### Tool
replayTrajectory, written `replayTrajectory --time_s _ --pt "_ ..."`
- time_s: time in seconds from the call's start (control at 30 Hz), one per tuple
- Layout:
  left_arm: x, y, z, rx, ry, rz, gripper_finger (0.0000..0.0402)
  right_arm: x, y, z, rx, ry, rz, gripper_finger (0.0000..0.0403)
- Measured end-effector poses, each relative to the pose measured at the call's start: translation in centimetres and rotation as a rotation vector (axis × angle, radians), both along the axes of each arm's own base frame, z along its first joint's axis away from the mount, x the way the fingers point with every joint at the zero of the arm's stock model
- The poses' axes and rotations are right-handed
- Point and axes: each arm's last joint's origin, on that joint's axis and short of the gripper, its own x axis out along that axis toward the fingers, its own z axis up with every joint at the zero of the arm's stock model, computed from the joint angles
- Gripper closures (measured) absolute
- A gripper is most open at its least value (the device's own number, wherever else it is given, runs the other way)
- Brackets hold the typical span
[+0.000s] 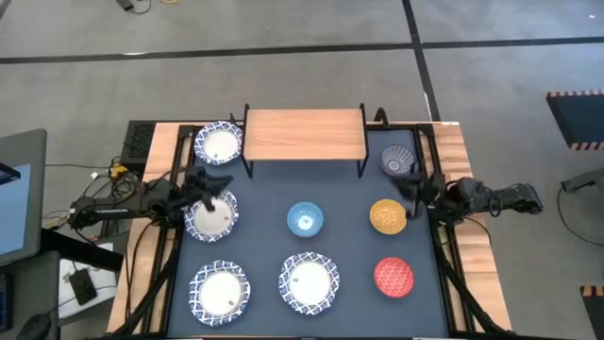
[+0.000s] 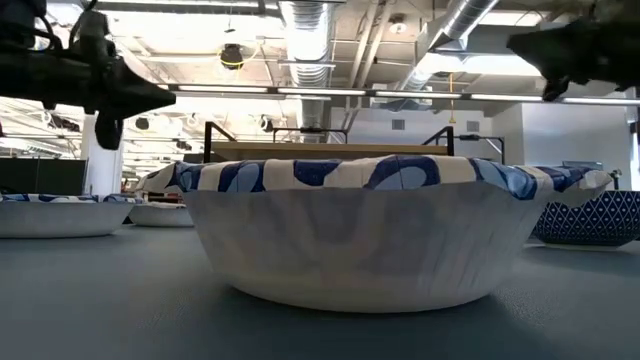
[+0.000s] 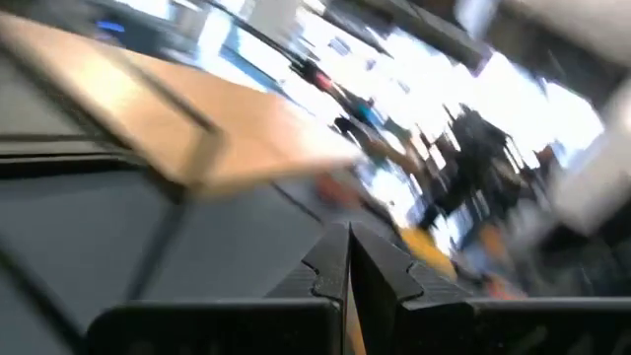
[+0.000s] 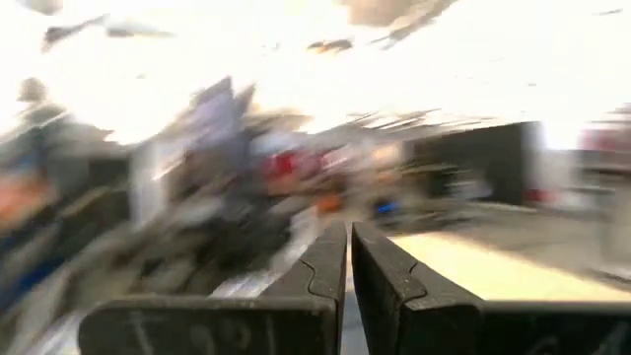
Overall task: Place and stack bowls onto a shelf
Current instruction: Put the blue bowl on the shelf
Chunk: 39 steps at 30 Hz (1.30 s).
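Now, left gripper (image 1: 219,181): fingers together, empty, left of shelf (image 1: 304,133).
Right gripper (image 1: 408,186): fingers together, empty, right of shelf.

The shelf (image 1: 304,133) has a pale wood board with visible grain, matt, on thin black metal legs. The table (image 1: 344,260) shows a dark blue, smooth matt top framed by light wood edging. The nearest white bowl (image 2: 350,235) looks like crimped paper, dull and faintly ribbed.
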Motion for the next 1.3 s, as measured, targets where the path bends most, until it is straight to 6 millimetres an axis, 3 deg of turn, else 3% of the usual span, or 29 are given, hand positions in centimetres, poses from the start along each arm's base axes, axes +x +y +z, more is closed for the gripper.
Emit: replayTrajectory --time_s 0.13,0.2,0.37,0.5,0.67,0.77,0.87,1.03,1.3 --pt "-0.3 0.4 0.1 -0.198 -0.144 0.164 0.0401 -1.3 -1.8 0.4 0.438 -0.193 -0.494 0.0355" --pt "-0.4 0.5 0.0 -0.249 -0.177 0.198 0.0401 -1.6 -2.2 0.4 0.565 -0.278 -0.637 0.0357" --pt "-0.5 0.7 0.1 -0.222 -0.167 0.253 0.0401 -1.6 -2.7 1.8 0.56 -0.218 -0.595 0.0371" --pt "-0.4 0.8 0.1 -0.177 -0.136 0.21 0.0401 -1.5 -3.3 3.6 0.609 -0.152 -0.684 0.0387" --pt "-0.2 1.1 -0.1 -0.14 -0.082 0.198 0.0401 -1.3 -4.5 5.5 0.761 0.066 -0.808 0.0387" --pt "-0.1 1.4 -0.3 -0.117 -0.032 0.232 0.0389 -0.7 -5.7 5.6 0.919 0.264 -0.862 0.0387" --pt "0.1 1.6 -0.6 -0.111 0.005 0.234 0.0363 -0.2 -7.1 5.3 1.107 0.415 -0.905 0.0385" --pt "0.4 1.8 -0.9 -0.109 0.053 0.204 0.0308 1.2 -10.0 3.3 1.249 0.689 -0.843 0.0354" --pt "0.6 1.8 -1.0 -0.098 0.074 0.15 0.0249 1.3 -13.2 0.7 1.43 0.804 -0.869 0.0324"
